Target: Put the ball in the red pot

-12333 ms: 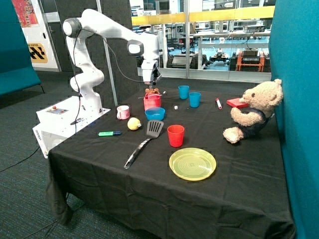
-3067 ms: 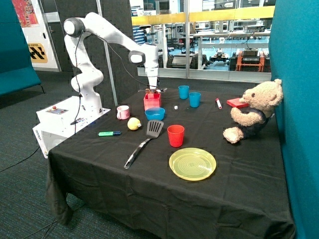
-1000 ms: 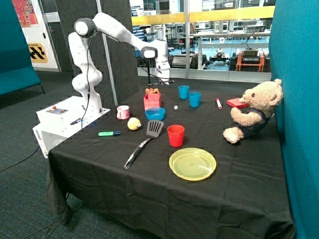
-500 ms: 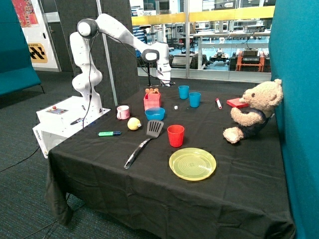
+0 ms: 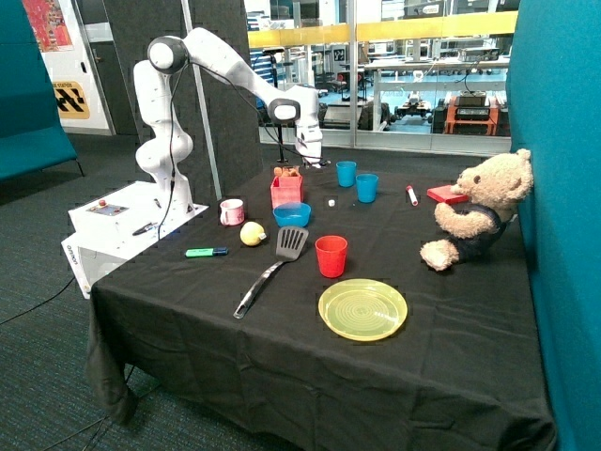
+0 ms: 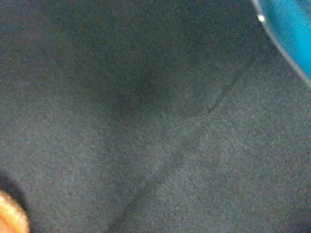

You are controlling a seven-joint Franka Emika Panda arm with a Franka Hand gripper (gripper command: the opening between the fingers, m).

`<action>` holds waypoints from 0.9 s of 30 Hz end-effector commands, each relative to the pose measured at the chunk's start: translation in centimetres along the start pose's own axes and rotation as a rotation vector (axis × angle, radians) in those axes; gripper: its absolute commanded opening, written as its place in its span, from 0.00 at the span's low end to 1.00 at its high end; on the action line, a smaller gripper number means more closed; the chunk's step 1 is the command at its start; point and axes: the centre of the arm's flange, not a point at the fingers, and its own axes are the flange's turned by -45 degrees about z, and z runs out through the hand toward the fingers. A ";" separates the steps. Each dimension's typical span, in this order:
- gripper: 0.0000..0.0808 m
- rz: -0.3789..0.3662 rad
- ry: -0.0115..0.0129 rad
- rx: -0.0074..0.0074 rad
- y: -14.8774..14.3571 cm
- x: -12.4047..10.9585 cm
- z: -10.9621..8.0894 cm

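A black cloth covers the table (image 5: 282,376); the ball (image 5: 252,233) sits on it between the pink mug (image 5: 231,211) and the blue bowl (image 5: 292,213); the red pot (image 5: 287,191) stands just behind the bowl; the gripper (image 5: 315,160) hangs above the cloth beyond the pot, and I cannot tell how it is set; the ball looks light, round and ready to roll, so pinch it across its middle.

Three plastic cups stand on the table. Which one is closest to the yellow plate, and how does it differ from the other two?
The red cup, standing just behind the yellow plate. The other two cups are blue and stand together farther back.
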 end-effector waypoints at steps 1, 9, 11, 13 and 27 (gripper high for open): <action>0.00 0.005 0.0035 -0.0015 0.2 -0.9 1.4; 0.00 0.007 0.0035 -0.0015 0.3 -2.0 2.2; 0.00 0.009 0.0035 -0.0015 0.3 -2.1 2.4; 0.00 0.009 0.0035 -0.0015 0.4 -2.3 2.5; 0.00 0.013 0.0035 -0.0015 1.0 -2.2 3.0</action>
